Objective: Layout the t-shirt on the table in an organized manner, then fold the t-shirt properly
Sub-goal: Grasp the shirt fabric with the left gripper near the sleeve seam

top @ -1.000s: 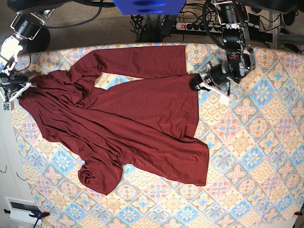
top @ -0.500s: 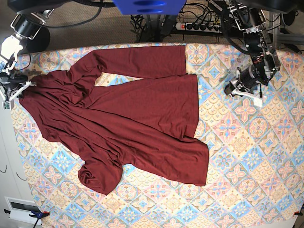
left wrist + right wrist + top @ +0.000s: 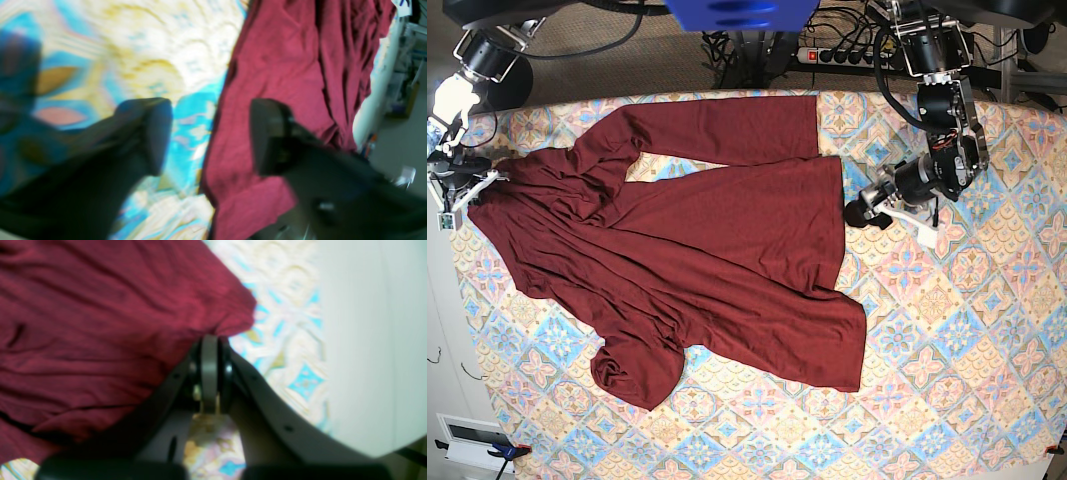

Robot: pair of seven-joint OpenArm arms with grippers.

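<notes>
The dark maroon t-shirt (image 3: 717, 260) lies spread but creased over the left and middle of the patterned table (image 3: 947, 330), one sleeve curled at the front left. My left gripper (image 3: 859, 213) hovers just off the shirt's right edge. In the left wrist view it (image 3: 210, 136) stands open, the t-shirt (image 3: 283, 60) edge running under the gap, nothing held. My right gripper (image 3: 472, 188) is at the shirt's far left corner. In the right wrist view its jaws (image 3: 209, 340) are shut, pinching bunched t-shirt (image 3: 100, 306) fabric.
A power strip with cables (image 3: 837, 55) lies behind the table's back edge, beside a blue object (image 3: 737, 12). The table's left edge runs close to my right gripper, with a white surface (image 3: 367, 340) beyond it. Bare patterned cloth (image 3: 133, 50) covers the table's right half.
My left gripper swung away to the right, then came back toward the shirt's right edge and opened. The right gripper kept its hold; the shirt has not shifted.
</notes>
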